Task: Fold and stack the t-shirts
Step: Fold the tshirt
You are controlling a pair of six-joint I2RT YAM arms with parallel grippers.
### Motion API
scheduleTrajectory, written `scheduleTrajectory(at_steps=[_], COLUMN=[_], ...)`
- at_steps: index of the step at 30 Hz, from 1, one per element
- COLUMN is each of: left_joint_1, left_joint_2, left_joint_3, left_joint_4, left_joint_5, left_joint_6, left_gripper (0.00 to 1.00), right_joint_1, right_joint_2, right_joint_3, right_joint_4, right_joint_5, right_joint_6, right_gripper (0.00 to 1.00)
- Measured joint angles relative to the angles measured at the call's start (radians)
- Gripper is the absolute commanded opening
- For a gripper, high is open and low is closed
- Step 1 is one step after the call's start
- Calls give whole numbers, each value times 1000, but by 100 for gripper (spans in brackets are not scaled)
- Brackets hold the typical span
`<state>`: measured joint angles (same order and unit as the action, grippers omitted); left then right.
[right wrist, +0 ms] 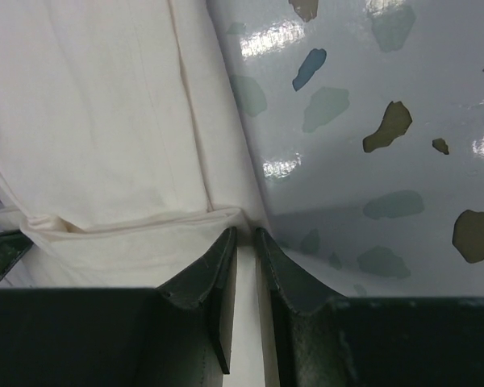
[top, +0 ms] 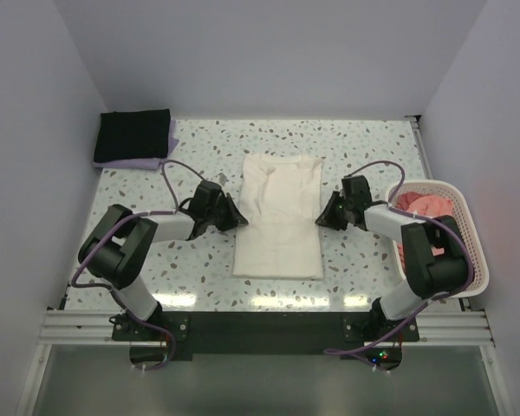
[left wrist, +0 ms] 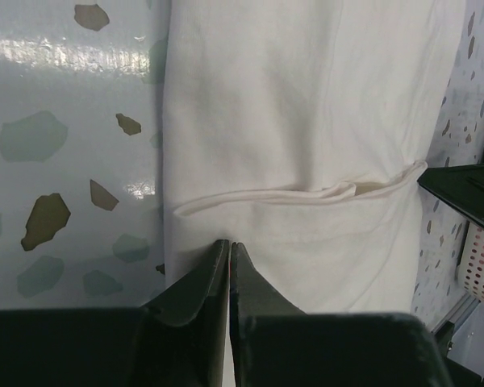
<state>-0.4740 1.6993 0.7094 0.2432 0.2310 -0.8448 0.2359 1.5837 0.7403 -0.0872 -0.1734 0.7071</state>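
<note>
The cream-white t-shirt lies flat mid-table, folded into a long strip with its bottom hem folded up to the middle. My left gripper is at its left edge and my right gripper at its right edge, level with each other. In the left wrist view the gripper is shut by the shirt's edge, with no cloth between the jaws. In the right wrist view the gripper is shut on the shirt's edge, with white cloth in the gap. A folded black t-shirt lies on a lavender one at the back left. A salmon-pink one is in the basket.
The white slatted basket stands at the right table edge beside my right arm. The speckled tabletop shows around the shirt. White walls close in the back and both sides.
</note>
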Motion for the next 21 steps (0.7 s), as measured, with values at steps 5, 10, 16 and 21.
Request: scheduleTrajectory(at_steps=[5, 10, 16, 21], left_joint_1=[11, 28, 35, 35], left_joint_2=[-51, -185, -369, -444], left_joint_3=[10, 31, -39, -143], left_joint_4=[-55, -148, -245, -339], left_joint_5=[0, -1, 9, 52], left_joint_6=[11, 32, 57, 74], left_gripper=[24, 36, 43, 51], right_joint_1=[-1, -1, 2, 52], right_joint_2=[-40, -187, -354, -474], right_joint_3=[5, 7, -70, -193], right_joint_4=[-68, -183, -266, -357], right_joint_5=[8, -14, -125, -166], right_joint_6=[-16, -57, -100, -101], right_gripper=[23, 32, 47, 49])
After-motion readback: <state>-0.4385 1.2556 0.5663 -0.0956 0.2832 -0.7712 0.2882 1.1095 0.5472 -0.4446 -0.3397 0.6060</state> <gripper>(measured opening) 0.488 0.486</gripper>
